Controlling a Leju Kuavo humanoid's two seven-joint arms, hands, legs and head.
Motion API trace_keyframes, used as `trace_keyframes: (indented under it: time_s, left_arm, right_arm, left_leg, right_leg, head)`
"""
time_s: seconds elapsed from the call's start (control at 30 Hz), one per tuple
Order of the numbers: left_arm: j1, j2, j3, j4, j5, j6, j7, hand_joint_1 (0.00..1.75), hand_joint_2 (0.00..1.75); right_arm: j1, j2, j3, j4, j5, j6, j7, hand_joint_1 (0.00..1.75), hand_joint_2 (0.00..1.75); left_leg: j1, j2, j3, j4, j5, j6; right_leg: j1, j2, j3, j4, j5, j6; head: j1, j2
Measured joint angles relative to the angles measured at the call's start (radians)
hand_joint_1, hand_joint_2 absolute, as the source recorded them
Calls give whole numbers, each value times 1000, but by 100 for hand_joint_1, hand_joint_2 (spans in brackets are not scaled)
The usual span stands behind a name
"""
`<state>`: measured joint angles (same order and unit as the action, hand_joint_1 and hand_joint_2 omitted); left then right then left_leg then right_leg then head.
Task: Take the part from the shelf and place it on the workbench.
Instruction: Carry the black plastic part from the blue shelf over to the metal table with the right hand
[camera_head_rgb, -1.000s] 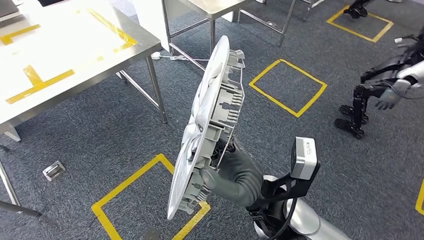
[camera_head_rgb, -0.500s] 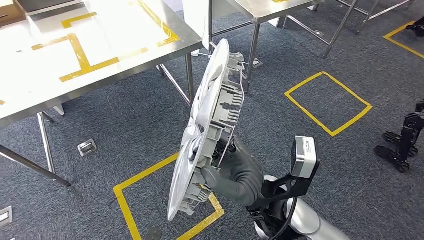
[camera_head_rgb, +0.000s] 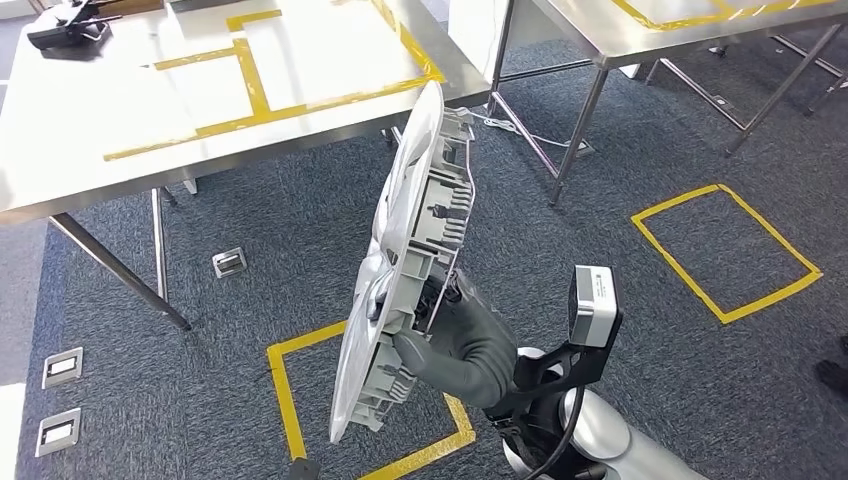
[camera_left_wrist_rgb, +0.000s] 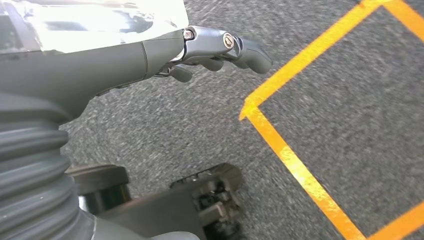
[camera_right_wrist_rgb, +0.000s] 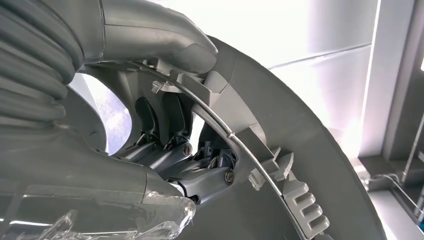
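Observation:
The part (camera_head_rgb: 410, 250) is a large round grey plastic cover with ribs and clips on its back. It stands on edge, tilted, in front of me. My right hand (camera_head_rgb: 455, 350) grips it low on the rim from behind; in the right wrist view the thumb (camera_right_wrist_rgb: 150, 35) lies over the rim of the part (camera_right_wrist_rgb: 310, 165) and the fingers (camera_right_wrist_rgb: 200, 175) reach through an opening. The steel workbench (camera_head_rgb: 120, 110), marked with yellow tape, stands ahead to the left, beyond the part. My left hand (camera_left_wrist_rgb: 200, 47) hangs over the carpet with fingers stretched out and nothing in it.
A second steel table (camera_head_rgb: 640, 20) stands at the upper right, its legs (camera_head_rgb: 575, 140) close behind the part. A dark object (camera_head_rgb: 70, 25) lies on the workbench's far left. Yellow tape squares (camera_head_rgb: 725, 250) mark the grey carpet, and floor sockets (camera_head_rgb: 228, 262) sit under the workbench.
The whole view has swung: the workbench now sits nearer the centre and the other robot at the right is out of frame. The part stays gripped in my right hand.

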<state>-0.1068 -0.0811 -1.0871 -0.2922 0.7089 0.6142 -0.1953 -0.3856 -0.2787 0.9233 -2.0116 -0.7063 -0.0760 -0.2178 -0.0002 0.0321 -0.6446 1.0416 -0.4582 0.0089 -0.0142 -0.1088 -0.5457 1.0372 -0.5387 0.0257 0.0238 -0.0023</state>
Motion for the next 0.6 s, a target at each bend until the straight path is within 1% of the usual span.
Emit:
trace_keyframes:
  time_s: [0.03, 0.07, 0.1, 0.13, 0.17, 0.2, 0.23, 0.27, 0.3, 0.33, 0.37, 0.4, 0.43, 0.47, 0.5, 0.57, 0.6]
  left_arm:
    - [0, 1, -1, 0, 0, -1, 0, 0, 175]
    - [-1, 1, -2, 0, 0, -2, 0, 0, 175]
    - [-2, 2, -3, 0, 1, -5, 0, 0, 175]
    - [-2, 2, -4, 0, 3, -8, 0, 0, 175]
    - [-2, 2, -4, 0, 5, -11, 1, 0, 175]
    - [-1, 3, -5, 0, 7, -15, 1, 0, 175]
    - [-1, 3, -5, 0, 10, -17, 2, 0, 175]
    - [-1, 3, -5, 0, 13, -18, 4, 0, 175]
    - [-1, 3, -5, 0, 17, -18, 6, 0, 175]
    - [-2, 2, -5, 0, 20, -18, 9, 0, 175]
    - [-2, 2, -5, 0, 22, -19, 12, 0, 175]
    - [-2, 1, -5, 0, 23, -19, 13, 0, 175]
    - [-1, 0, -6, -1, 24, -20, 16, 0, 175]
    - [0, 0, -6, -1, 24, -21, 17, 0, 175]
    - [1, -1, -7, -1, 24, -21, 18, 0, 175]
    - [-1, 0, -9, -1, 25, -22, 19, 0, 175]
    - [-1, 1, -10, -1, 25, -23, 20, 0, 175]
  right_arm:
    - [-2, 1, 0, 1, 0, 1, -1, 175, 175]
    - [-3, 1, 0, 2, -1, 2, -1, 175, 175]
    - [-3, 1, 0, 4, -2, 4, -2, 175, 175]
    - [-3, 1, 1, 7, -4, 5, -2, 175, 175]
    - [-3, 1, 3, 10, -6, 6, -2, 175, 175]
    - [-3, 1, 4, 12, -9, 7, -2, 175, 175]
    - [-3, 1, 5, 15, -11, 8, -2, 175, 175]
    - [-4, 1, 6, 17, -13, 9, -2, 175, 175]
    - [-6, 2, 6, 19, -15, 10, -2, 175, 175]
    - [-8, 2, 6, 20, -17, 11, -2, 175, 175]
    - [-11, 3, 6, 21, -19, 12, -1, 175, 175]
    - [-13, 3, 7, 22, -20, 13, -1, 175, 175]
    - [-16, 4, 7, 23, -22, 14, 0, 175, 175]
    - [-19, 4, 7, 25, -24, 14, 1, 175, 175]
    - [-21, 6, 7, 27, -27, 13, 1, 175, 175]
    - [-25, 8, 6, 31, -32, 10, 2, 175, 175]
    - [-26, 8, 6, 34, -34, 5, 3, 175, 175]
  left_leg:
    - [2, -10, 3, -2, 0, 7]
    - [4, -21, 5, -4, 0, 13]
    - [4, -33, 5, -4, -1, 18]
    - [2, -46, 6, -3, -1, 20]
    - [0, -60, 7, -3, -2, 22]
    - [-1, -75, 8, -2, -3, 23]
    - [-2, -92, 10, -2, -4, 23]
    - [-3, -108, 12, -1, -5, 22]
    - [-1, -123, 12, 1, -7, 20]
    - [0, -136, 11, 4, -8, 17]
    - [3, -147, 7, 6, -8, 13]
    - [7, -156, 3, 7, -8, 7]
    - [9, -166, -1, 7, -6, 0]
    - [12, -168, -2, 5, -7, -6]
    - [11, -164, 0, -1, -4, -9]
    - [6, -148, 6, -10, -1, -4]
    - [4, -142, 9, -16, 2, -2]
  right_leg:
    - [-2, 24, -12, 29, -19, 2]
    - [-4, 56, -36, 79, -45, 2]
    - [-4, 82, -72, 145, -73, 1]
    - [-3, 95, -111, 212, -95, -1]
    - [-3, 101, -142, 258, -101, -2]
    - [-2, 104, -158, 270, -86, -5]
    - [-2, 108, -156, 244, -53, -9]
    - [-1, 118, -139, 187, -7, -13]
    - [-1, 141, -118, 124, 31, -19]
    - [-2, 166, -98, 68, 57, -22]
    - [-2, 186, -85, 32, 67, -24]
    - [-1, 200, -79, 17, 66, -25]
    - [1, 197, -76, 8, 66, -26]
    - [0, 189, -73, 3, 66, -30]
    - [1, 183, -69, -2, 65, -29]
    - [1, 174, -63, -11, 65, -29]
    - [5, 173, -62, -10, 63, -27]
  head:
    - [3, 0]
    - [6, 0]
    - [9, 0]
    - [12, 0]
    - [13, 0]
    - [13, 0]
    - [13, 0]
    - [13, 0]
    - [13, 0]
    - [11, 0]
    - [10, 0]
    - [10, 0]
    - [9, 0]
    - [11, 0]
    - [9, 0]
    - [3, 0]
    - [1, 0]
